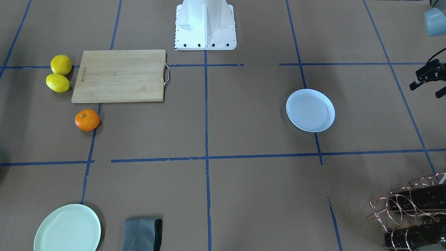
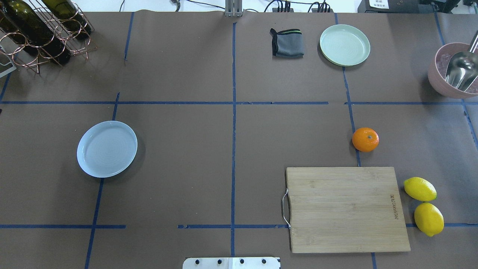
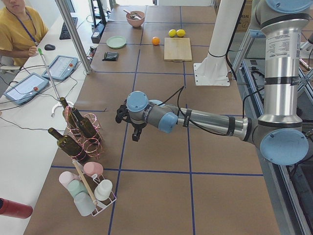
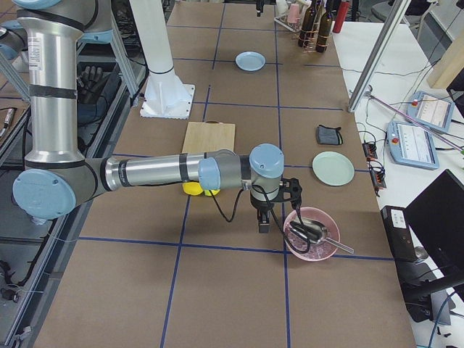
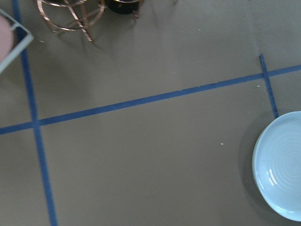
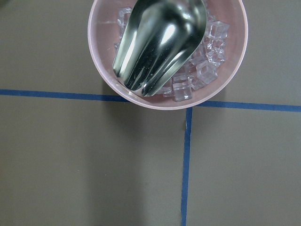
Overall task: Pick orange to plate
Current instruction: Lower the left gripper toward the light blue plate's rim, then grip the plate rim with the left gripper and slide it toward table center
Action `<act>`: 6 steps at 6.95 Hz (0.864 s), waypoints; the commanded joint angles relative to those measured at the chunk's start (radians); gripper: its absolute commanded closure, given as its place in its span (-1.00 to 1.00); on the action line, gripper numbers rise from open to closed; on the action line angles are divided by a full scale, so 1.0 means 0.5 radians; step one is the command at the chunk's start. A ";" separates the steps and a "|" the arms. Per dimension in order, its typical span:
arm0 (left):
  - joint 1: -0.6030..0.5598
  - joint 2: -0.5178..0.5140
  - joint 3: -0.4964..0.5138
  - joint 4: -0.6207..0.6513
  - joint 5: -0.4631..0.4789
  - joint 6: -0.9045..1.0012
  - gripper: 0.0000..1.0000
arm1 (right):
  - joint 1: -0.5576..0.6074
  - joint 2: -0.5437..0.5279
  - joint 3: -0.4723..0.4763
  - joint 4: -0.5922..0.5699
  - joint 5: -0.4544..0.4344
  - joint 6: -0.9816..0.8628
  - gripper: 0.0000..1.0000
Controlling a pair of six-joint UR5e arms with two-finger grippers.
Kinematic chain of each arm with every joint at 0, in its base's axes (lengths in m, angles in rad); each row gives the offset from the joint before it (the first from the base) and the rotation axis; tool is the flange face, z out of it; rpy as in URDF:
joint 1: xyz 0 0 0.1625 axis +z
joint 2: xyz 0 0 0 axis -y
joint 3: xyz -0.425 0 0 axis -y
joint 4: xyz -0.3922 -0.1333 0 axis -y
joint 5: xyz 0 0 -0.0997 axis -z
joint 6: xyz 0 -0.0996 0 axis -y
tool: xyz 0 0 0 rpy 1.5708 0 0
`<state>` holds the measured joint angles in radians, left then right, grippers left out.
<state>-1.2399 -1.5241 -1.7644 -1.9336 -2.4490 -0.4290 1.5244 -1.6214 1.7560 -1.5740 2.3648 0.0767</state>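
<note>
1. The orange (image 2: pixel 365 139) sits in the right half of the overhead frame, a little above the middle height, on a blue tape line of the worktop (image 2: pixel 186 168). It is just beside the upper edge of the cutting board (image 2: pixel 347 209), and I see a thin gap between them. The 2 lemons (image 2: pixel 419 189) are lower right, apart from it.
2. The plate (image 2: pixel 107 148) lies in the left half of the same frame, well apart from the orange, and nothing is in it.
3. The right gripper (image 4: pixel 263 223) hangs near the pink bowl (image 4: pixel 293 243) in the right side view. The left gripper (image 3: pixel 133 132) hangs over bare worktop in the left side view. For both, the jaws are apart.
4. I judge the orange to be light, and firm with a little give. The peel looks dimpled, so it should not be very slippery, but it is round and will roll if I push it from 1 side.
5. I would come from above, with the green stem dot between the jaws, and close on the widest middle of the fruit with moderate force.
6. The plate looks glossy, so I would release low. I expect the raised rim to stop any rolling.
</note>
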 commanded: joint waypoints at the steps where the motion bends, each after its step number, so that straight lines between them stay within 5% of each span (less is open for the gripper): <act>1: 0.328 -0.069 0.034 -0.175 0.219 -0.594 -1.00 | -0.011 -0.006 -0.002 0.003 0.068 -0.006 -1.00; 6: 0.722 -0.265 0.270 -0.256 0.535 -0.921 -0.76 | -0.076 -0.009 0.007 0.007 0.063 -0.012 -1.00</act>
<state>-0.9043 -1.6399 -1.6465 -2.0602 -2.1997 -0.8722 1.4910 -1.6259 1.7579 -1.5710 2.3962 0.0662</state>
